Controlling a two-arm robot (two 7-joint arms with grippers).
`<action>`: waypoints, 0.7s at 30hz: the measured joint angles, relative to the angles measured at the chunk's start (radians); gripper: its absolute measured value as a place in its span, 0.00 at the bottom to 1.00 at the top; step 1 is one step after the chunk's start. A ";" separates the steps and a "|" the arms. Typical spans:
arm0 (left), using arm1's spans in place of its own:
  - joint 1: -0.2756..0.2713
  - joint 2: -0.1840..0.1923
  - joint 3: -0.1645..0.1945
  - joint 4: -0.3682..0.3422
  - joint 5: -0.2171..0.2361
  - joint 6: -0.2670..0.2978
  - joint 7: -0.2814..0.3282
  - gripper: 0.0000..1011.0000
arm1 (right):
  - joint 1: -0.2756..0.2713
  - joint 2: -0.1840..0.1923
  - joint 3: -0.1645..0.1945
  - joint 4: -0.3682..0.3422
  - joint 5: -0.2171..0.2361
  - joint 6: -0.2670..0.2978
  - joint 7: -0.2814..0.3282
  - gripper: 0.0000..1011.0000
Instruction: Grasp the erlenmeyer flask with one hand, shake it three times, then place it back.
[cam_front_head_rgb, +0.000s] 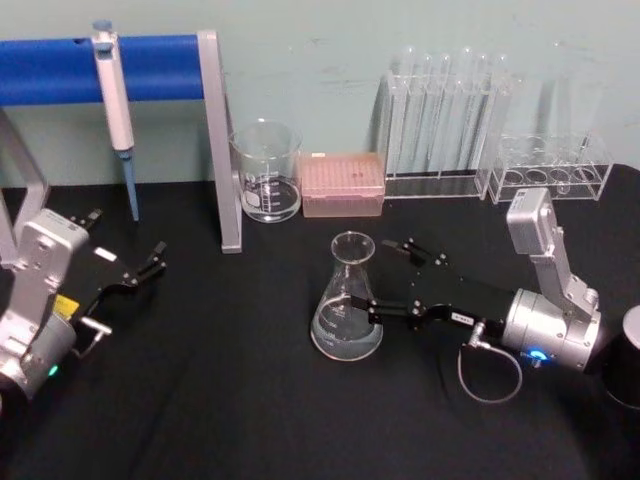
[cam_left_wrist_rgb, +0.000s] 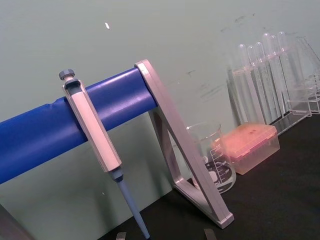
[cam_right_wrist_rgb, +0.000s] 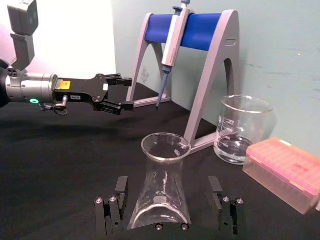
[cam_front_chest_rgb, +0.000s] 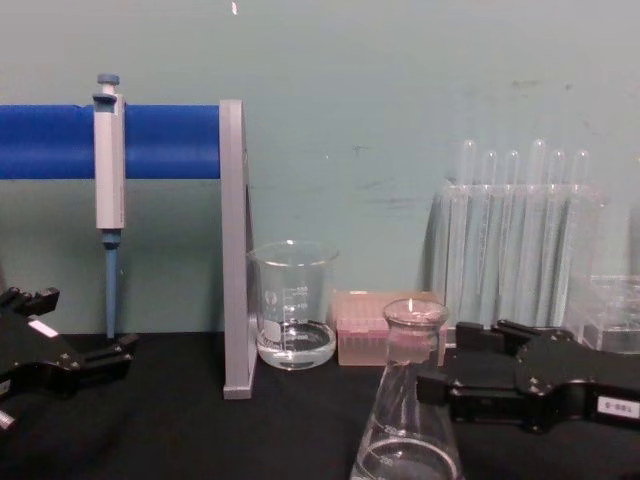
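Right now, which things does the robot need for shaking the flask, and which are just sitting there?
For the job:
- flask
- right end effector, open, fingers either side of the flask

Just sitting there:
- beaker
- pipette on its stand
- pink box
- test tubes
- left end effector, idle at the left

FRONT: black table (cam_front_head_rgb: 230, 420) bare | REAR: beaker (cam_front_head_rgb: 267, 170), pink tip box (cam_front_head_rgb: 343, 185), test tube rack (cam_front_head_rgb: 450, 135) line the wall behind erlenmeyer flask (cam_front_head_rgb: 347, 305) | LEFT: pipette stand (cam_front_head_rgb: 219, 140) post, left gripper (cam_front_head_rgb: 155, 258) well apart | RIGHT: right gripper (cam_front_head_rgb: 378, 278) fingers spread, flanking flask with gaps.
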 joint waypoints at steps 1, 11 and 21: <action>0.000 0.000 0.000 0.000 0.000 0.000 0.000 0.99 | 0.008 -0.003 -0.004 0.008 0.000 -0.002 0.006 0.99; 0.000 0.000 0.000 0.000 0.000 0.000 0.000 0.99 | 0.043 -0.016 -0.023 0.048 0.004 -0.017 0.037 0.99; 0.000 0.000 0.000 0.000 0.000 0.000 0.000 0.99 | 0.071 -0.032 -0.038 0.084 0.010 -0.036 0.063 0.99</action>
